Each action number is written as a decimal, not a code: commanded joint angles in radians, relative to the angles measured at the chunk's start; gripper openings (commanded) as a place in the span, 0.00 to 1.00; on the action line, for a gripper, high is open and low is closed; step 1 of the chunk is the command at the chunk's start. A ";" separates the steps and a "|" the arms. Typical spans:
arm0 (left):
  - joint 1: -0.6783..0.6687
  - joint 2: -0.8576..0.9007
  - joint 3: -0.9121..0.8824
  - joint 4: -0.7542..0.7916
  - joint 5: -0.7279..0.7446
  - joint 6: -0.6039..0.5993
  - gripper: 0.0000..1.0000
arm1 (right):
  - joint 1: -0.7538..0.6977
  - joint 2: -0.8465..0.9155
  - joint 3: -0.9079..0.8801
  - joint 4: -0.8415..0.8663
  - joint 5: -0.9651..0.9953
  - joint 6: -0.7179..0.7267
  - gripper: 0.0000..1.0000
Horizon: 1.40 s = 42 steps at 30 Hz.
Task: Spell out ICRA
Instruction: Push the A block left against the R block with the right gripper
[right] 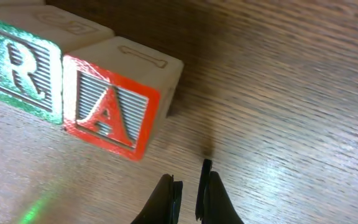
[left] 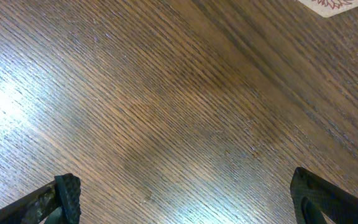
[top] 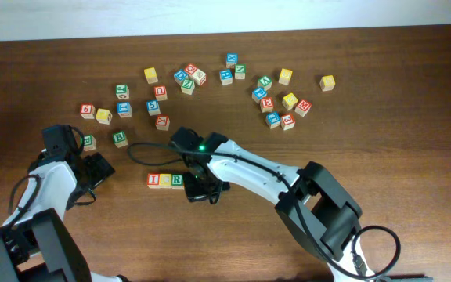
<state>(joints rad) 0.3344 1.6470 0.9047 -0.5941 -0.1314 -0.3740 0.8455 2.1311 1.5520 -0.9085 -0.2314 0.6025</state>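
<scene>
A row of cubes lies near the table's middle: red-faced I [top: 153, 181], a yellow-faced cube [top: 165, 181], green-faced R [top: 177, 181]. In the right wrist view the green R [right: 20, 78] touches the red A [right: 107, 115] at its right side. From overhead the A is hidden under my right gripper [top: 198, 190]. That right gripper [right: 189, 177] is shut with nothing in it, just to the near right of the A and apart from it. My left gripper [top: 99, 168] stands wide open over bare wood [left: 182, 190], left of the row.
Several loose letter cubes are scattered across the back of the table, in a group at the right [top: 276, 102] and another left of centre [top: 156, 94]. Two green cubes [top: 120, 139] [top: 89, 142] lie close to my left arm. A black cable [top: 143, 145] runs behind the row.
</scene>
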 commanded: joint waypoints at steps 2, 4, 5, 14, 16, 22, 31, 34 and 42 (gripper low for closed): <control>0.004 -0.010 -0.006 -0.001 -0.007 -0.003 0.99 | 0.006 0.002 -0.005 0.018 -0.008 0.009 0.05; 0.004 -0.010 -0.006 -0.001 -0.007 -0.003 0.99 | 0.006 0.002 -0.005 0.030 -0.007 0.009 0.05; 0.004 -0.010 -0.006 -0.001 -0.007 -0.003 0.99 | 0.006 0.002 -0.005 0.036 -0.002 0.009 0.05; 0.004 -0.010 -0.006 -0.001 -0.007 -0.003 0.99 | 0.006 0.002 -0.005 0.058 0.007 0.009 0.05; 0.004 -0.010 -0.006 -0.001 -0.007 -0.003 0.99 | 0.006 0.002 -0.005 0.066 0.007 0.009 0.05; 0.004 -0.010 -0.006 -0.001 -0.007 -0.003 0.99 | 0.006 0.002 -0.005 0.069 0.026 0.009 0.05; 0.004 -0.010 -0.006 -0.001 -0.007 -0.003 0.99 | 0.006 0.002 -0.005 0.061 0.038 0.009 0.05; 0.004 -0.010 -0.006 -0.001 -0.007 -0.003 0.99 | 0.005 0.002 -0.005 -0.035 0.041 0.004 0.05; 0.004 -0.010 -0.006 -0.001 -0.007 -0.003 0.99 | 0.004 0.002 -0.005 0.051 0.112 0.005 0.05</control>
<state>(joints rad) 0.3344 1.6470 0.9047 -0.5941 -0.1314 -0.3740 0.8455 2.1315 1.5517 -0.8829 -0.1467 0.6025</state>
